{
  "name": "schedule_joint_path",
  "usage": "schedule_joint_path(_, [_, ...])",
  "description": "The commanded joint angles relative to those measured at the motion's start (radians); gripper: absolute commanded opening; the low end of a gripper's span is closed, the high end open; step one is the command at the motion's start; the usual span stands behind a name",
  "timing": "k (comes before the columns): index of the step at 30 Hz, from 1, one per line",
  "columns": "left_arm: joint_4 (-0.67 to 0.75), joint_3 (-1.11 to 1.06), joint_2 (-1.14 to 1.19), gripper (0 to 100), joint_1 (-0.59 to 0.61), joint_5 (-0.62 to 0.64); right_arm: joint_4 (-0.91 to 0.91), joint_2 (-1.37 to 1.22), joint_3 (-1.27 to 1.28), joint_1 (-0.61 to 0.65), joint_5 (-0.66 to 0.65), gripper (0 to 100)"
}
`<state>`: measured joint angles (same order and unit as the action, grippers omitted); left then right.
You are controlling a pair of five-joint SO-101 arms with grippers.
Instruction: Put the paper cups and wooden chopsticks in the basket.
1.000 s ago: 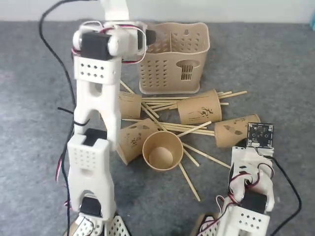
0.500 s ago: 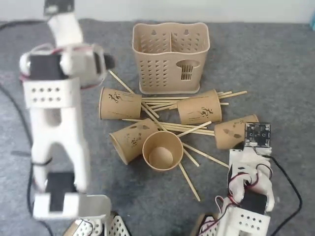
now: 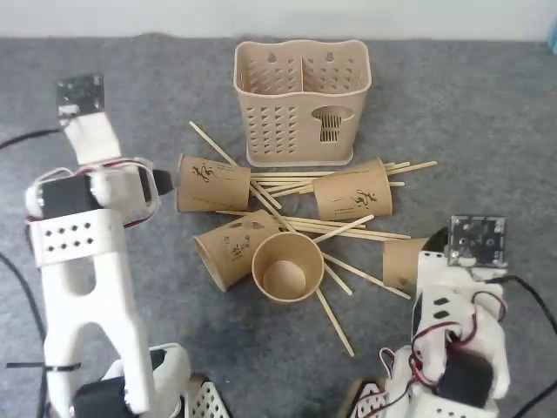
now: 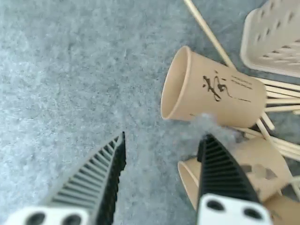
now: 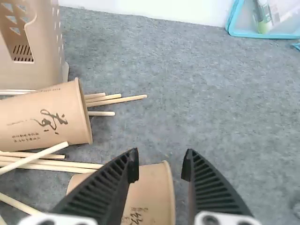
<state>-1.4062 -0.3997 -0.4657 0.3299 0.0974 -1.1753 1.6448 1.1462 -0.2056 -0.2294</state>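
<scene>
On grey carpet (image 3: 487, 113), basket (image 3: 296, 122), white wall (image 3: 392, 17) behind

The grey carpet (image 3: 470, 122) is being lit brightly and evenly from above in the high view. Only soft, short shadows are being cast: a faint band is being thrown along the front foot of the basket (image 3: 302, 104), and thin dark lines are being drawn under the chopsticks (image 3: 335, 228). The wall strip (image 3: 348, 17) at the top is being washed pale. The ribbed faces of the left gripper (image 4: 164, 138) and the right gripper (image 5: 160, 154) are being rendered almost black, close against the lens. The lying cup (image 5: 44, 119) is being shaded gently along its underside.
</scene>
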Motion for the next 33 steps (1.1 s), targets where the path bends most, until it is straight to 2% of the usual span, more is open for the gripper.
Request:
schedule_joint_path(1, [0.097, -0.035, 0.063, 24, 0.009, -0.005, -0.030, -0.245, -0.204, -0.018, 0.003, 16.9])
schedule_joint_path(5, [0.175, -0.028, 0.163, 24, 0.009, 0.028, -0.094, -0.516, -0.345, -0.028, 0.009, 16.9])
schedule_joint_path(8, [0.233, -0.025, 0.213, 24, 0.008, 0.029, -0.134, -0.613, -0.385, -0.061, 0.011, 17.0])
schedule_joint_path(16, [0.269, 0.050, 0.328, 24, -0.049, 0.043, -0.124, -0.588, -0.308, -0.111, 0.002, 22.8])
schedule_joint_path(24, [0.273, 0.116, 0.408, 24, -0.126, 0.077, -0.018, -0.588, -0.167, -0.114, 0.000, 22.8])
schedule_joint_path(31, [0.345, 0.116, 0.532, 24, -0.135, 0.078, -0.012, -0.588, -0.153, -0.114, 0.002, 22.8])
schedule_joint_path(33, [0.362, 0.116, 0.560, 20, -0.135, 0.078, -0.012, -0.588, -0.153, -0.114, 0.005, 22.8])
